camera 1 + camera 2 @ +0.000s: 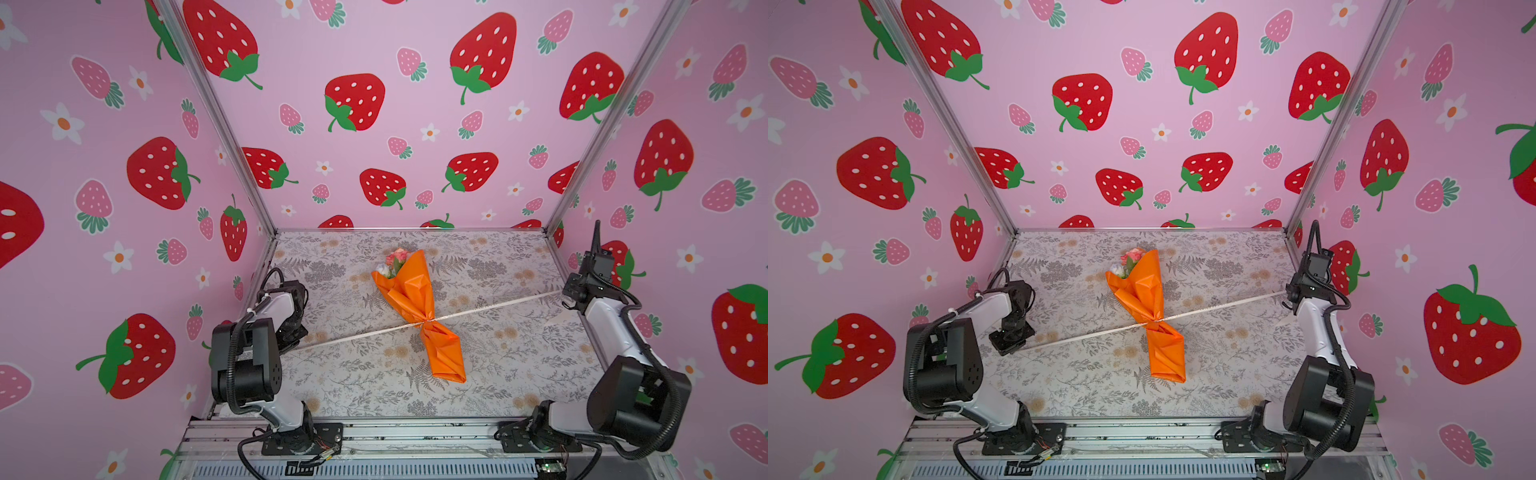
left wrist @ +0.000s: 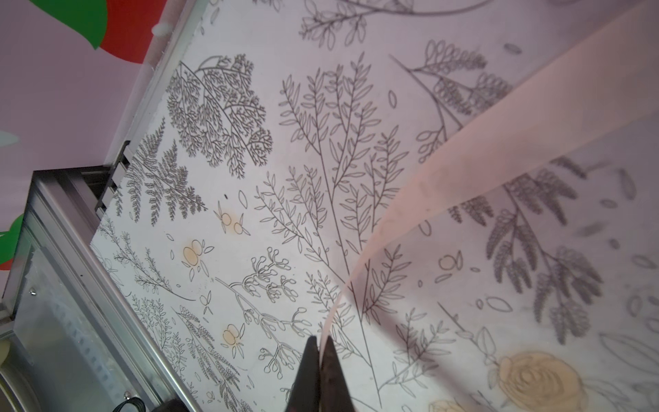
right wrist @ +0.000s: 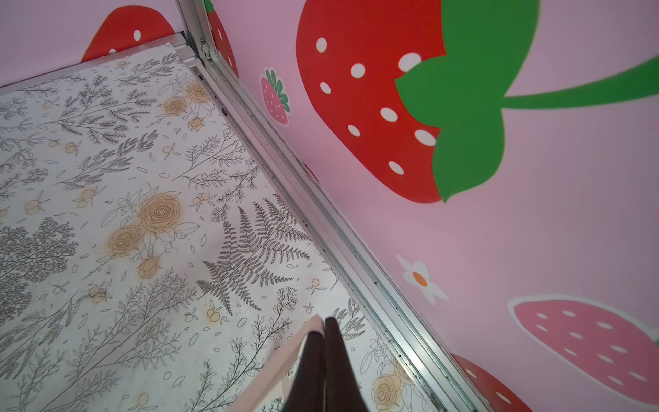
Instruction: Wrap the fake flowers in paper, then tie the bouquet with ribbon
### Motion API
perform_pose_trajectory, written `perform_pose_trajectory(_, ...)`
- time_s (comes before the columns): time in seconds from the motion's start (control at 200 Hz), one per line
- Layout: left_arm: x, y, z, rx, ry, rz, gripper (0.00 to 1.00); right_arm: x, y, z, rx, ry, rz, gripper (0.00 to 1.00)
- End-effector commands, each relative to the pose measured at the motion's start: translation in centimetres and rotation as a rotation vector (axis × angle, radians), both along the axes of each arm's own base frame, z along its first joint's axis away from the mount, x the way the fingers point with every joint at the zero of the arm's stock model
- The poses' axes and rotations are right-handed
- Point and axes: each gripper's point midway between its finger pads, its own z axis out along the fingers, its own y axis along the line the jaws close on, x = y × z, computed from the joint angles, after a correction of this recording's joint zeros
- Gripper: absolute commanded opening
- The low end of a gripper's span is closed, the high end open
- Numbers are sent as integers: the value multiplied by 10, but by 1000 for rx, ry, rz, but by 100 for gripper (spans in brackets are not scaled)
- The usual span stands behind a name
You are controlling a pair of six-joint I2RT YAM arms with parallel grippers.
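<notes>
Looks like knot-cinch step; both clamped on ribbon [image 1: 478, 309]: left end effector [image 2: 320, 342] and right end effector [image 3: 323, 328], closed with strip pinched between; bouquet of fake flowers [image 1: 397, 259] lying mid bench [image 1: 519, 365] in orange wrap [image 1: 415, 299], ribbon taut across its pinched neck; pull evenly, opposite ways, kept low; avoid dragging bouquet sideways or letting ribbon slip.

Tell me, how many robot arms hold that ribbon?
2: the left tool grips one ribbon end on the left side; the right tool grips the other end on the right side.
</notes>
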Motion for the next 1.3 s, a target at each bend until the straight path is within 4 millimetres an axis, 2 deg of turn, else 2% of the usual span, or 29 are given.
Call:
perform_pose_trajectory(0.0, -8, 48, 31, 275, 51, 1, 0, -3, -56, 74, -125, -229, -209, 0)
perform_pose_trajectory(0.12, 9, 33, 34, 230, -29, -55, 0, 12, -21, 59, -50, -207, -86, 0)
perform_pose_trajectory(0.265, 46, -14, 40, 33, -199, -209, 0, 21, 22, 30, 16, -160, 54, 0)
perform_pose_trajectory(0.37, 56, -42, 46, -109, -298, -256, 0, 23, 47, 6, 95, -111, 149, 1)
perform_pose_trajectory(0.39, 56, -44, 48, -118, -310, -257, 4, 23, 51, 3, 112, -102, 163, 3)
perform_pose_trajectory(0.42, 54, -45, 49, -125, -322, -250, 15, 23, 57, -2, 137, -90, 183, 11)
perform_pose_trajectory(0.475, 50, -48, 52, -136, -339, -247, 18, 22, 65, -7, 173, -69, 209, 28)
perform_pose_trajectory(0.52, 46, -48, 55, -137, -346, -247, 31, 21, 71, -9, 198, -59, 228, 37)
perform_pose_trajectory(0.575, 40, -51, 58, -150, -361, -249, 46, 18, 78, -8, 223, -59, 251, 46)
perform_pose_trajectory(0.625, 37, -56, 63, -167, -392, -260, 54, 15, 84, -6, 254, -66, 267, 49)
perform_pose_trajectory(0.74, 34, -71, 73, -240, -474, -310, 57, 8, 109, 0, 358, -93, 353, 51)
perform_pose_trajectory(0.87, 40, -97, 89, -356, -600, -377, 58, -8, 136, 2, 475, -109, 435, 51)
perform_pose_trajectory(1.011, 49, -122, 110, -460, -710, -475, 59, -21, 145, 10, 519, -137, 449, 51)
perform_pose_trajectory(1.101, 55, -140, 121, -514, -745, -558, 59, -25, 170, 12, 628, -149, 551, 51)
perform_pose_trajectory(1.206, 62, -167, 132, -514, -750, -731, 59, -31, 192, -5, 769, -99, 597, 51)
perform_pose_trajectory(1.296, 61, -204, 134, -503, -719, -1001, 56, -39, 206, -30, 859, -32, 599, 51)
